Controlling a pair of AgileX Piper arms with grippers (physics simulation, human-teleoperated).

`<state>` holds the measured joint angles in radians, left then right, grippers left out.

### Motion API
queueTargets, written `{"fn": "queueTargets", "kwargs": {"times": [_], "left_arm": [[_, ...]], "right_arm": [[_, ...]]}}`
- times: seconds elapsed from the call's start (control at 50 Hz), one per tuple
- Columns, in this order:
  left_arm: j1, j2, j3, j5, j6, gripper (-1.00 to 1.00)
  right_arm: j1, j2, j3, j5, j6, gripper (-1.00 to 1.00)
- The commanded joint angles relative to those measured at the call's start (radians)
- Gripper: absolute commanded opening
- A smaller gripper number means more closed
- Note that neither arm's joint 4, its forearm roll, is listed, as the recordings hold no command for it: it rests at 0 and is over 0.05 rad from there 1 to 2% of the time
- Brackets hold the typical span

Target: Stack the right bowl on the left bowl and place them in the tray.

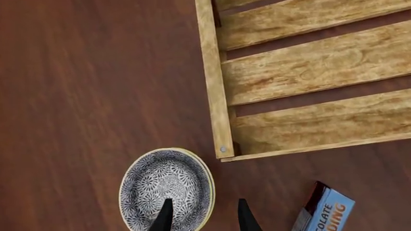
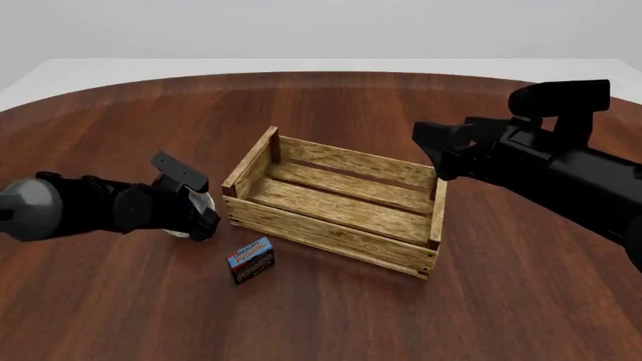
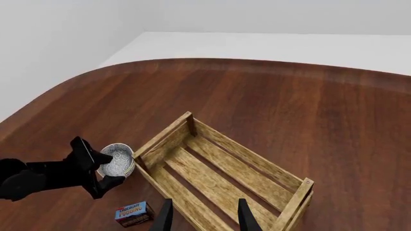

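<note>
Dark reddish-brown wood fills the left wrist view: the surface [image 1: 96, 86] carries a speckled blue-grey bowl [image 1: 167, 188] with its own pale rim and outer wall showing along one side. The left tool [image 1: 204, 216] has its fingers spread, one tip over the inside of the bowl and the other outside its rim, straddling the wall; whether they touch it cannot be told. Just beside the bowl is a corner of the slatted wooden tray [image 1: 215, 96], and near it a small blue box [image 1: 326, 211].

In the front view the left tool [image 2: 198, 214] sits low at the tray's [image 2: 331, 233] left end, hiding most of the bowl [image 2: 177, 232], which stands on the surface [image 2: 331, 105] outside the tray. The box [image 2: 252, 259] lies in front of the tray's near-left corner. The right arm [image 2: 542, 162] hangs above the tray's right end, its tool not clear to see here.

In the right wrist view the right tool [image 3: 204, 216] is spread and holds nothing, raised above the tray [image 3: 160, 137]. The bowl [image 3: 115, 160] stands just beside the tray's corner, with the left tool [image 3: 96, 173] around it, and the box [image 3: 132, 214] is nearby.
</note>
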<state>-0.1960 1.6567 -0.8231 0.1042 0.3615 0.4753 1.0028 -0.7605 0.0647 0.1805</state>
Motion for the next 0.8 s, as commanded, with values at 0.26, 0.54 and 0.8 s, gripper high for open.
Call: {"fn": "queueTargets", "kwargs": {"times": [0.26,0.54,0.8], "left_arm": [[0.008,0.119,-0.001,-0.087,-0.070,1.00],[0.010,0.150,0.006,-0.112,-0.069,1.00],[0.014,0.160,0.012,-0.121,-0.069,1.00]], "right_arm": [[-0.001,-0.003,0.000,0.002,-0.001,1.00],[-0.002,-0.003,0.000,0.002,0.000,1.00],[-0.001,-0.003,0.000,0.002,-0.001,1.00]]}}
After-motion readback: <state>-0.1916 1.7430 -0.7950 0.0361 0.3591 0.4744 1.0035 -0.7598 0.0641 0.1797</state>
